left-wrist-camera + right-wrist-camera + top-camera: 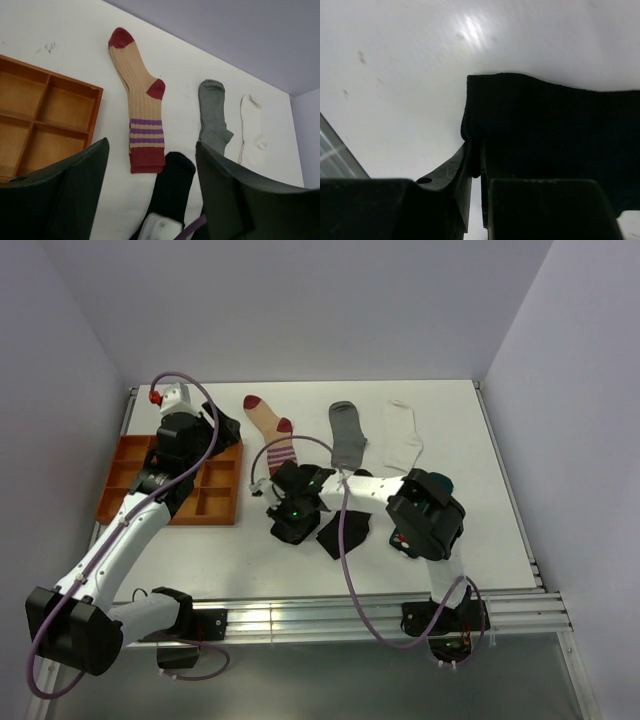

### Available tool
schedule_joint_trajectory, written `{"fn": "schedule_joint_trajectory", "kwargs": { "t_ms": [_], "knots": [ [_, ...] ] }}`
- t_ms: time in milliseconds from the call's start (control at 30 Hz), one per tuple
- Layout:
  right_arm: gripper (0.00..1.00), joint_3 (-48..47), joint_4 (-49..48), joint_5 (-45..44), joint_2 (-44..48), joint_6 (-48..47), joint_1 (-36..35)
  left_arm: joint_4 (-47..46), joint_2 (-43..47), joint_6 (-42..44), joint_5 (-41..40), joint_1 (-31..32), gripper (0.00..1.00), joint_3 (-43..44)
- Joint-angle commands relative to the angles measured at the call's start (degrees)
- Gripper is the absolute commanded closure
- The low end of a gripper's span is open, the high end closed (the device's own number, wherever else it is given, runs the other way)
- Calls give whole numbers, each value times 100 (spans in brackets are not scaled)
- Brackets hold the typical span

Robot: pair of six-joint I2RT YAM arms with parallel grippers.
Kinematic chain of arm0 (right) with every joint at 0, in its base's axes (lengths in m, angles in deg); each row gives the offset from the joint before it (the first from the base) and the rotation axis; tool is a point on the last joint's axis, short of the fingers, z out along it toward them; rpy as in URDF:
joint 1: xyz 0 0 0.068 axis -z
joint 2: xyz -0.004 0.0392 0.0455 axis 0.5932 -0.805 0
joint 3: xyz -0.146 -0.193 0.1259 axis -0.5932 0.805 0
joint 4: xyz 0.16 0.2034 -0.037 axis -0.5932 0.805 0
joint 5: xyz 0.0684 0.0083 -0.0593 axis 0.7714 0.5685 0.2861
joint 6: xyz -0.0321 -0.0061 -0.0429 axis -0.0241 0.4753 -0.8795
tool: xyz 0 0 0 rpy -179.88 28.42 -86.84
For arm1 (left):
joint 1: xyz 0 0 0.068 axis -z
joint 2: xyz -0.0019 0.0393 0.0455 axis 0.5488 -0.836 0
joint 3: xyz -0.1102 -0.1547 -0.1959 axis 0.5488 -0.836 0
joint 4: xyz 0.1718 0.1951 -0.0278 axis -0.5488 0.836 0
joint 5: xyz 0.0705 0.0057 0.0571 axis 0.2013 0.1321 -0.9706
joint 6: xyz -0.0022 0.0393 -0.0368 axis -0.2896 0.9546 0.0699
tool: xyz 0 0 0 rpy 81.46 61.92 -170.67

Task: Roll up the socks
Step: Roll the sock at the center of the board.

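**Right gripper pinches a black sock; left gripper hangs open**

The right gripper point(475, 167) has its fingers brought together on the corner of the black sock point(555, 125), with a fold of the dark fabric caught between them. In the overhead view this gripper point(290, 512) is low over the middle of the white table point(480, 540), and the black sock point(345, 532) lies flat just to its right, partly under the arm.

The left gripper point(150, 200) has its fingers spread wide apart and holds nothing. It hovers above the far right corner of the orange tray point(120, 475), whose compartments show at the left of the left wrist view.

Three more socks lie in a row toward the far side of the table, each flat and apart from the others. The beige purple-striped sock point(272, 430) is nearest the tray, the grey sock point(347, 435) is in the middle and the white sock point(403, 435) is on the right. The beige sock's cuff ends just beside the black sock's toe.
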Motion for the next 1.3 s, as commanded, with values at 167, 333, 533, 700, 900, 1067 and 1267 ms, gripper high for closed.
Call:
{"fn": "schedule_joint_trajectory", "kwargs": {
  "t_ms": [167, 333, 533, 700, 900, 1067, 1267],
  "knots": [
    [93, 126, 1064, 2329, 275, -662, 1156, -857, -202, 71, 79, 613, 39, -634],
    [95, -173, 1635, 3058, -41, -873, 1437, -1357, -351, 177, 315, 852, 52, -1169],
    [98, -507, 2128, 3780, -594, -944, 1806, -2437, -483, 388, 1115, 1002, 59, -1917],
    [100, -578, 2164, 3851, -840, -830, 1999, -3334, -851, 616, 2080, 1169, 60, -2312],
    [100, -569, 2199, 3851, -1034, -680, 2228, -3967, -1370, 827, 2985, 1371, 59, -2515],
    [100, -578, 2243, 4000, -1131, -636, 2404, -4311, -1731, 906, 3453, 1581, 57, -2472],
    [100, -630, 2304, 4158, -1254, -601, 2589, -4566, -2205, 880, 3787, 1758, 54, -2454]
  ]
}}
